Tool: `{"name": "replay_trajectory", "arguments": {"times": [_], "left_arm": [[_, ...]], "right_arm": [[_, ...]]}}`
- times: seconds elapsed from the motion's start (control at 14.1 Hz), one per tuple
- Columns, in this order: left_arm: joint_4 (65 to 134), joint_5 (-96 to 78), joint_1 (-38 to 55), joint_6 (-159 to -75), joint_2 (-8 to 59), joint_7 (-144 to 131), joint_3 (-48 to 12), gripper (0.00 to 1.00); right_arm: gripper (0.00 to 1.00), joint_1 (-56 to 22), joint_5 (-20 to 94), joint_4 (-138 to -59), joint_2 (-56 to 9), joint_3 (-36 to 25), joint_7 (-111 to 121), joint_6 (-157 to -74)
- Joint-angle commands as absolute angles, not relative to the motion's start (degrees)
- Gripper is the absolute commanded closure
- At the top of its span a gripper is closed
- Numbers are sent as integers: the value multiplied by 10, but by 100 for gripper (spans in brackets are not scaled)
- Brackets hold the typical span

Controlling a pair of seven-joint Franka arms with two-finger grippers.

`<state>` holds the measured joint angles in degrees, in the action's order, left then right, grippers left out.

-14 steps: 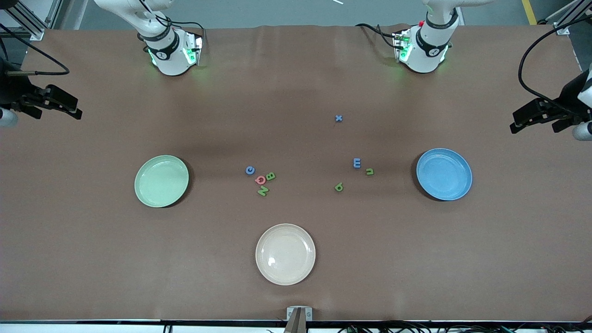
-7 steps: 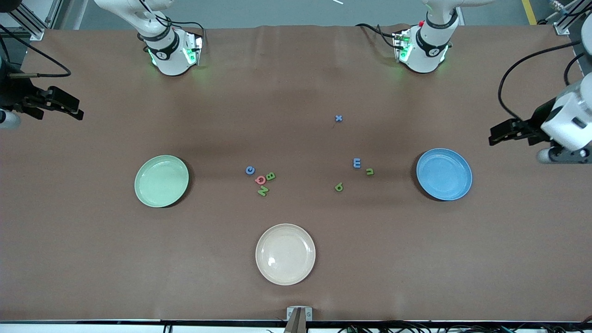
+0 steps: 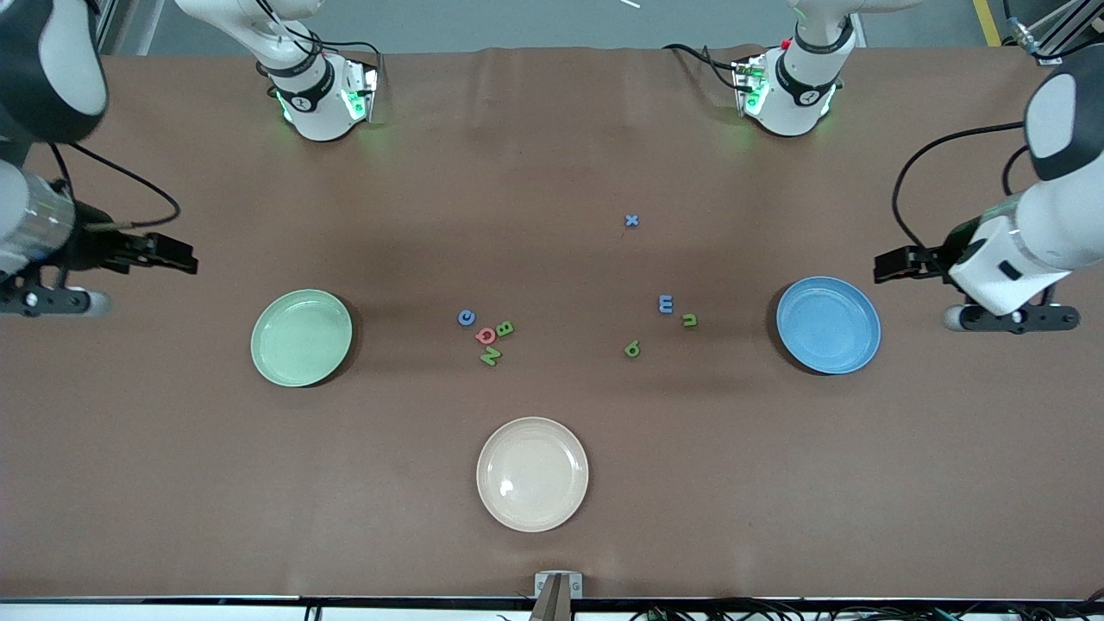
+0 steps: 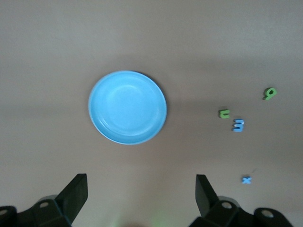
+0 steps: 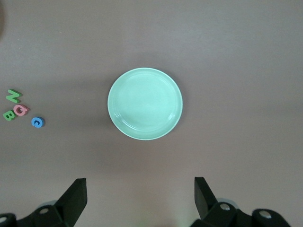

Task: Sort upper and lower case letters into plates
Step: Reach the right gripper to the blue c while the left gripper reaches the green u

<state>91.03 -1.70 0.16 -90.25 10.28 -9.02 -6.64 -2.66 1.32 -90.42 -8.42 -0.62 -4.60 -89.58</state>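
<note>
Claws (image 4: 139, 196) wide; round shallow plates (image 3: 301, 337)

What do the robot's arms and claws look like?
Both arms are white with black joint bands, trailing black cables. Green lights glow at their bases. The left gripper and right gripper are black, each with two flat fingers.

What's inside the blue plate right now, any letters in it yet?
Nothing shows inside the blue plate; its whole bowl is bare in the front and left wrist views. The nearest letters, a blue m and a green u, lie on the table beside it.
</note>
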Motion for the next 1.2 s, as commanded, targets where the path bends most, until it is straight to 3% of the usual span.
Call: {"name": "replay_trajectory", "arguments": {"times": [0.0, 0.21, 0.43, 0.71, 1.13], "left_arm": [[961, -31, 7, -939, 94, -183, -92, 0], [1049, -31, 9, -1060, 96, -299, -140, 0], [1134, -22, 25, -1174, 98, -394, -176, 0], [1152, -18, 60, -1205, 141, -434, -177, 0], [1234, 10, 94, -1351, 165, -501, -177, 0]], "right_arm": [[0, -82, 14, -894, -88, -6, -161, -911], [0, -98, 32, -930, -87, -6, -176, -924], [0, -99, 68, -1002, -81, -6, -177, -995], [0, -173, 67, -1079, -77, -7, -280, -1084], [0, -264, 65, -1217, -75, -7, -351, -1264]]}}
